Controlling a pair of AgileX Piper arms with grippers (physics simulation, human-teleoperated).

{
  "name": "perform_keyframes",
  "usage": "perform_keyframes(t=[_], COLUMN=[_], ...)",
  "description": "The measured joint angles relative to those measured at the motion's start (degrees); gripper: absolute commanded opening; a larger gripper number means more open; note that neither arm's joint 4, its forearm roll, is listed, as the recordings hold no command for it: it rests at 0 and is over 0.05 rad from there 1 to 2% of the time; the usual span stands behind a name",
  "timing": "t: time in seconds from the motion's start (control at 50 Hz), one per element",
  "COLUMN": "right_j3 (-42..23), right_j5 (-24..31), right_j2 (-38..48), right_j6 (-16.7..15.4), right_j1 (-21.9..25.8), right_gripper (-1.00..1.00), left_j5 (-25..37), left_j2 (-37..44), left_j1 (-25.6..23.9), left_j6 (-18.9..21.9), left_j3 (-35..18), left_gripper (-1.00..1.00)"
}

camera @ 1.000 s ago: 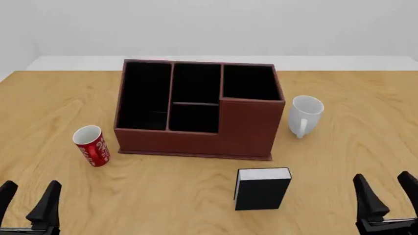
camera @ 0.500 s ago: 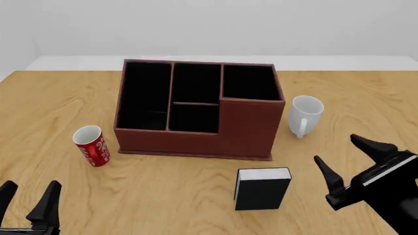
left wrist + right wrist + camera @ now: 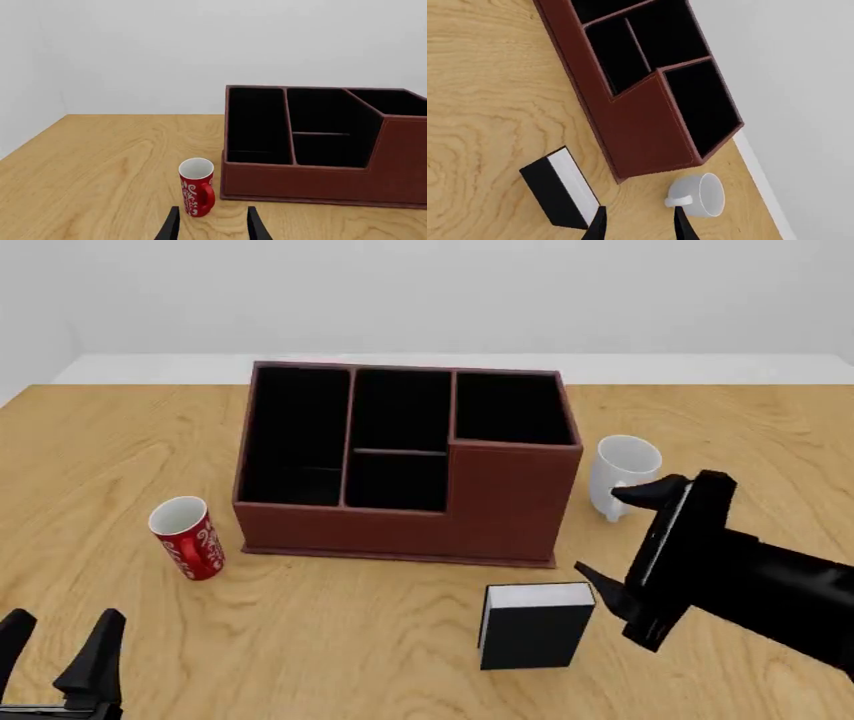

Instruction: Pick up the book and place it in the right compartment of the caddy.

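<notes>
Plain white walls behind; light wood-grain table (image 3: 120,440) runs to a far edge where a pale floor strip shows.

Right gripper (image 3: 625,543) is turned on its side, jaws spread wide, nothing between them. One fingertip sits just in front of the white mug (image 3: 623,473), the other just beside the book's (image 3: 535,625) upper right corner; whether it touches cannot be told. The arm runs right of the gripper out to the frame edge.

Book stands upright on the table, white page edges up, to the gripper's left and slightly nearer the camera. A strip of bare wood separates it from the caddy (image 3: 400,525). In the right wrist view the book (image 3: 559,189) lies just off one fingertip and the mug (image 3: 697,195) just off the other.

Right compartment (image 3: 511,410) lies beyond and left of the gripper, behind the caddy's taller front wall.

Left gripper (image 3: 60,655) hangs low at the near edge, fingers parted, holding nothing. Red mug (image 3: 186,537) stands ahead of it and apart from the caddy's left wall; left wrist view shows the red mug (image 3: 197,186) just beyond the fingertips.
</notes>
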Motion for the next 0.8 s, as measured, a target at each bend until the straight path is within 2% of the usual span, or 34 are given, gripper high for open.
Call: perform_keyframes(t=[0.16,0.36,0.56,0.8], right_j3=[-5.0,-8.6,-10.3,-10.8], right_j5=[7.0,13.3,16.6,17.6], right_j2=[4.1,9.0,12.3,15.1], right_j6=[-3.9,-5.1,-5.9,-6.9], right_j1=[1.8,4.2,4.7,4.3], right_gripper=[1.00,1.00,1.00,1.00], left_j5=[0.0,0.0,0.0,0.0], left_j2=[0.0,0.0,0.0,0.0], left_j1=[0.0,0.0,0.0,0.0], left_j6=[0.0,0.0,0.0,0.0], left_j3=[0.0,0.0,0.0,0.0], left_gripper=[1.00,1.00,1.00,1.00])
